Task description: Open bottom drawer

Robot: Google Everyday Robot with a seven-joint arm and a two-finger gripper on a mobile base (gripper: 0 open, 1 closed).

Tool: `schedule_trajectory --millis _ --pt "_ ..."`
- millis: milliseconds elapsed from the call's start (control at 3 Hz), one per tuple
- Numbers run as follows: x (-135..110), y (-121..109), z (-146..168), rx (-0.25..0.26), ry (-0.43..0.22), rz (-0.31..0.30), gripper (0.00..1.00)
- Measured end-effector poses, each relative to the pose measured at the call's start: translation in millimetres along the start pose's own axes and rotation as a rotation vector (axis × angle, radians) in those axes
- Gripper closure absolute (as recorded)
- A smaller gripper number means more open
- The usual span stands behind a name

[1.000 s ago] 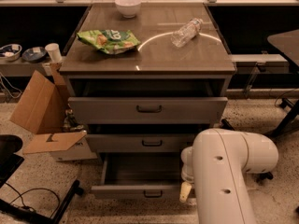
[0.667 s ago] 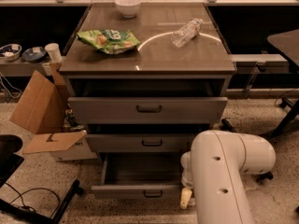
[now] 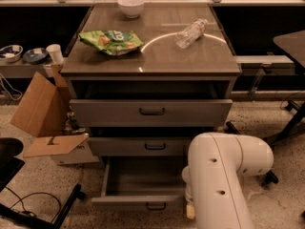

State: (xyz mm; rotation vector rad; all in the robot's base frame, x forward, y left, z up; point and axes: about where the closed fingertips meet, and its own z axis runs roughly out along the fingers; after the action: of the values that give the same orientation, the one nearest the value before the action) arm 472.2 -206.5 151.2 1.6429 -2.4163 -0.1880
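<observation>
The bottom drawer (image 3: 138, 202) is the lowest of three grey drawers in the cabinet. It stands pulled out, with its plain grey inside (image 3: 143, 178) showing and a small dark bar handle (image 3: 156, 206) on its thin front. My white arm (image 3: 221, 175) fills the lower right. My gripper (image 3: 189, 209) is mostly hidden behind the arm. Only a small pale part of it shows by the right end of the bottom drawer's front.
The top drawer (image 3: 151, 111) and middle drawer (image 3: 143, 147) stand slightly out. On the cabinet top lie a green chip bag (image 3: 110, 41), a white bowl (image 3: 131, 5) and a plastic bottle (image 3: 190, 32). An open cardboard box (image 3: 45, 113) stands at the left. A black chair base (image 3: 28, 204) is at the lower left.
The bottom drawer's front has come a little further out toward the camera. My arm has shifted slightly down and back with it.
</observation>
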Motion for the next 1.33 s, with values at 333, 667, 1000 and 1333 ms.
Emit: schedule_trajectory --millis 333,667,1000,1333 --pt "-5 -27 -44 0.125 0.034 -0.048 0.63" --pt "-10 -34 -59 0.166 0.035 -0.063 0.87" --pt "0 -22 -58 0.16 0.043 -0.044 1.0" --pt "21 9 -50 0.119 0.067 0.002 0.86"
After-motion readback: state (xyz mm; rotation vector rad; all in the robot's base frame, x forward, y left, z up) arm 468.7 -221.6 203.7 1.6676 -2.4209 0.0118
